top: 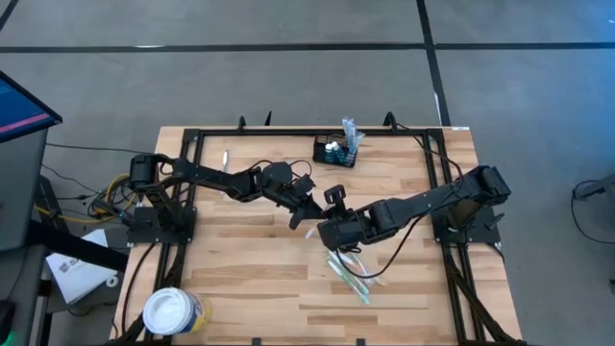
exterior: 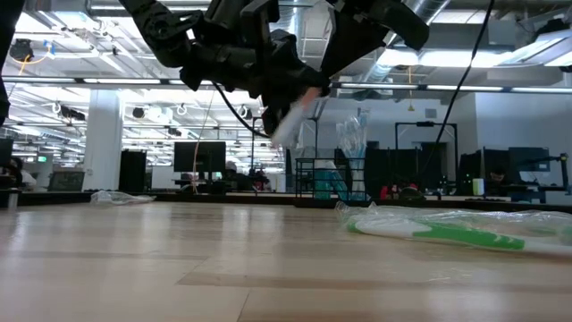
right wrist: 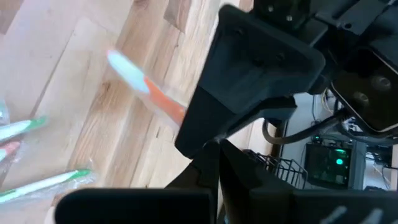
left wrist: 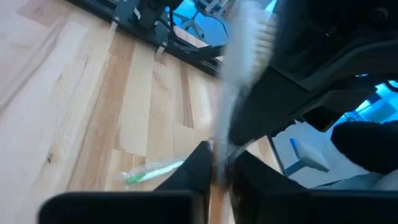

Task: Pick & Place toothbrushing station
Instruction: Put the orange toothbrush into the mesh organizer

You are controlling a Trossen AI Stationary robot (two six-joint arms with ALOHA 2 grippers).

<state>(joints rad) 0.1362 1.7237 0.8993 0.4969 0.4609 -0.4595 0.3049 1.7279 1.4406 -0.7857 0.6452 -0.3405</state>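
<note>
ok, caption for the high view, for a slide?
Both grippers meet mid-table, left gripper and right gripper on one wrapped toothbrush; caddy at the far edge, spare toothbrushes nearer.

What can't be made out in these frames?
- Toothbrush in the left gripper: blurred in left wrist view, details unclear.
- Whether the right gripper also holds it: left gripper blocks the right wrist view.
- Caddy contents: too small in high view.
</note>
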